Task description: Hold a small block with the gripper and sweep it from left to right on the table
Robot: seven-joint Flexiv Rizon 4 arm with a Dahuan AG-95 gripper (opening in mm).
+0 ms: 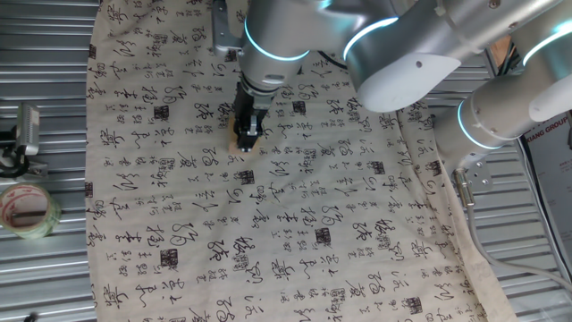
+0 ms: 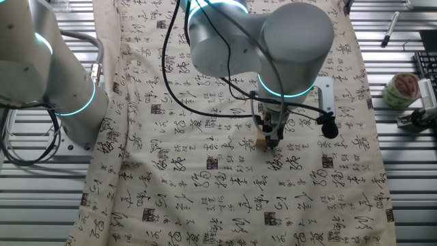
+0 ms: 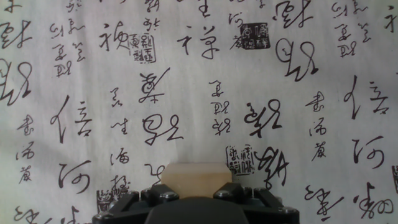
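Your gripper (image 1: 245,136) stands upright over the cloth (image 1: 295,224) on the desk (image 1: 45,107), jaws closed on the small block (image 3: 196,177). The block seems to touch the cloth; the tape roll (image 1: 27,210) lies toward nine o'clock.

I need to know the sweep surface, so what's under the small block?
The small block, held by the gripper, sits on the calligraphy cloth. Whatever lies beneath the cloth there is covered.
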